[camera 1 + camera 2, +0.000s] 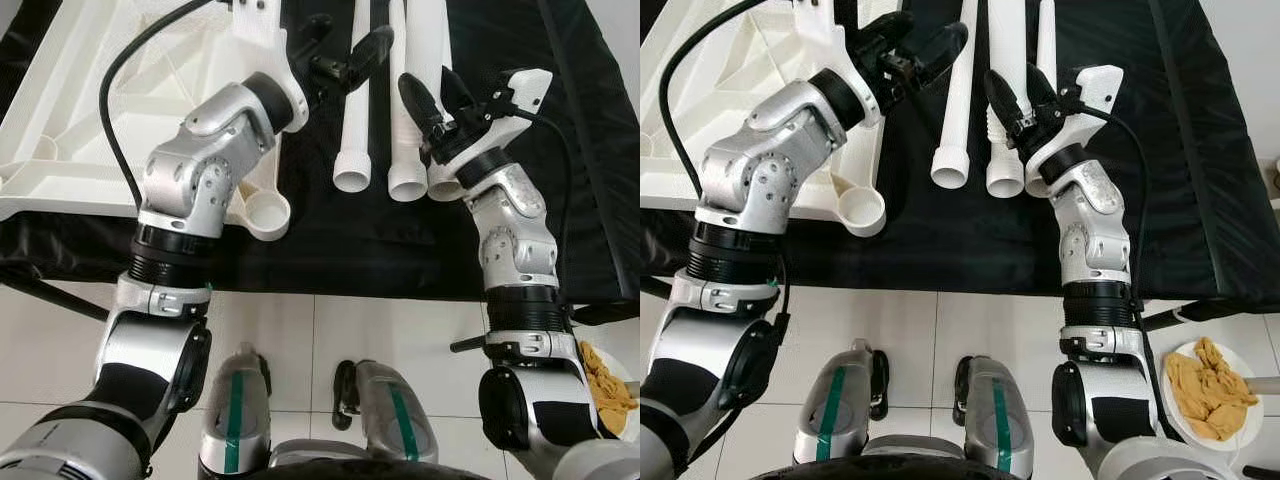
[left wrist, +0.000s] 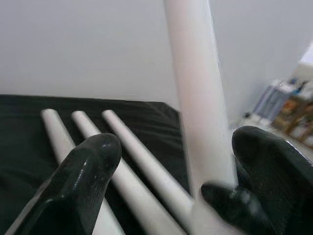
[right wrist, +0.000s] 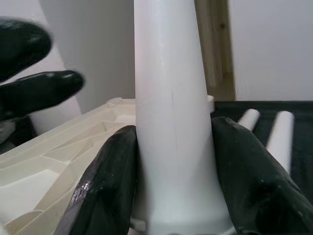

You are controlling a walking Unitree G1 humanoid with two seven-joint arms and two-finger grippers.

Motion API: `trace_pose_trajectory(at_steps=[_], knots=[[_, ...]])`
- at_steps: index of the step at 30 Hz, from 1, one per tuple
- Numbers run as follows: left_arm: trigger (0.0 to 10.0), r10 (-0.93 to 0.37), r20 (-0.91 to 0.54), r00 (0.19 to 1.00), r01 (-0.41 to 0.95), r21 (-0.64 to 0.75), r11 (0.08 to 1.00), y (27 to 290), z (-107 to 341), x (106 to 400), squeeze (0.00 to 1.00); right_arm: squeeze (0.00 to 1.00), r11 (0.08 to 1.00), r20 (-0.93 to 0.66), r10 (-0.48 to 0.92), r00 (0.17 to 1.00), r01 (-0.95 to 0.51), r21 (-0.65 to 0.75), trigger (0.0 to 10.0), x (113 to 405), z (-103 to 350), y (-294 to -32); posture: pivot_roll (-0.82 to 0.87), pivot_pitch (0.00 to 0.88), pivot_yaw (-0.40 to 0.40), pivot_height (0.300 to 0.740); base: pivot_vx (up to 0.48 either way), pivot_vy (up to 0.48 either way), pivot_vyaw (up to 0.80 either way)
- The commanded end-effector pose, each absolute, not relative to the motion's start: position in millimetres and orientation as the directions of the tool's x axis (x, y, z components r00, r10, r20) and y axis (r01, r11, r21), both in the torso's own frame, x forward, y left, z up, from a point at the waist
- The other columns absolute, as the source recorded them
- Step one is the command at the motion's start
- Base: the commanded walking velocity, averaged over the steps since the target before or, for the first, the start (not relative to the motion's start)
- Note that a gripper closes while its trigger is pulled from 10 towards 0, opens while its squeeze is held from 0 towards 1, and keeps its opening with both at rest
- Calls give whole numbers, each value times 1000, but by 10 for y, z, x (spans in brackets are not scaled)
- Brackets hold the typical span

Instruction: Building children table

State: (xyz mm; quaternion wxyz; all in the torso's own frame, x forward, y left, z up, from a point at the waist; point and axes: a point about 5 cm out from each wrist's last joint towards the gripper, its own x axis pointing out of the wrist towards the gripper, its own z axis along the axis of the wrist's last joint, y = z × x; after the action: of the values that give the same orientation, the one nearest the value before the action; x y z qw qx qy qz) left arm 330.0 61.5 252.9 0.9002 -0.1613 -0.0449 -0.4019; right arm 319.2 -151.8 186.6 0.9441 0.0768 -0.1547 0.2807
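The white table top point(image 1: 90, 110) lies upside down on a black cloth point(image 1: 570, 150), with a round leg socket point(image 1: 266, 213) at its near corner. White tube legs lie side by side to its right. My right gripper point(image 1: 427, 80) is shut on another leg point(image 1: 445, 182), raised above these; in the right wrist view both pads press that leg point(image 3: 171, 98). My left gripper point(image 1: 358, 30) is open over the leftmost leg point(image 1: 355, 130). In the left wrist view the raised leg point(image 2: 195, 98) stands between the fingers point(image 2: 93, 166), close against one of them.
The cloth-covered surface ends just ahead of my feet point(image 1: 375, 400), which stand on white tiles. A plate point(image 1: 1175, 352) holding something yellow sits on the floor at the right. A black cable point(image 1: 120, 90) runs over the table top to my left arm.
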Motion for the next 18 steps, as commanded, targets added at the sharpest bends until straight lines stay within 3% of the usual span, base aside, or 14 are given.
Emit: trace_pose_trajectory(at_steps=[1, 5, 18], knots=[[10000, -864, 289, 413, 909, -194, 369, 512, 2644, 3173, 0, 0, 805, 363, 542, 758, -593, 35, 10000, 3156, 1902, -1458, 49, 3, -13, 740, 0, 0, 0], [10000, -881, 317, 352, 932, -207, 298, 496, 2728, 3148, 0, 0, 769, 363, 595, 717, -640, 5, 10000, 3104, 1885, -1388, 49, 2, -9, 740, 0, 0, 0], [10000, -889, 331, 318, 941, -222, 254, 468, 2915, 3212, 0, 0, 719, 341, 660, 669, -694, -32, 10000, 3062, 1840, -1318, 46, 1, -3, 740, 0, 0, 0]])
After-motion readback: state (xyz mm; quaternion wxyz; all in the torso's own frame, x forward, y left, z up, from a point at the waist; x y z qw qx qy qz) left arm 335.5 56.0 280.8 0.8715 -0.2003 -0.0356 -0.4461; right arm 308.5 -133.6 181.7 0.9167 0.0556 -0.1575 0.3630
